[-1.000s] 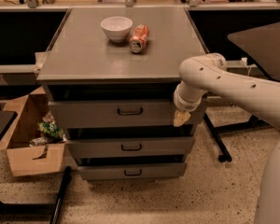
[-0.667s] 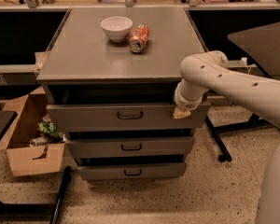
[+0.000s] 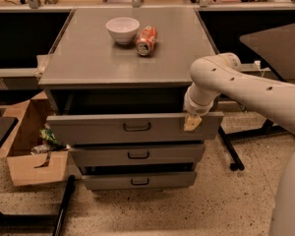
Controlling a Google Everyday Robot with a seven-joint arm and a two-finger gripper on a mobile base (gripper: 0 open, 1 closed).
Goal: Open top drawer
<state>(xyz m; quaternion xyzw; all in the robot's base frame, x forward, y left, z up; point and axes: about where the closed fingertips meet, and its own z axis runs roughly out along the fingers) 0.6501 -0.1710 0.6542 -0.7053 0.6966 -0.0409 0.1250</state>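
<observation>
The top drawer is the widest of three grey drawers under the grey cabinet top. It stands pulled out toward me, with a dark gap showing behind its front. Its small dark bar handle sits at centre. My gripper hangs from the white arm at the right end of the drawer front, its pale tip against the front's upper edge, well right of the handle.
A white bowl and a tipped red can lie on the cabinet top. Two narrower drawers sit below. An open cardboard box with litter stands at left. A dark table leg is at right.
The top drawer has slid further out toward me, and my gripper has stayed nearly in place at its right end.
</observation>
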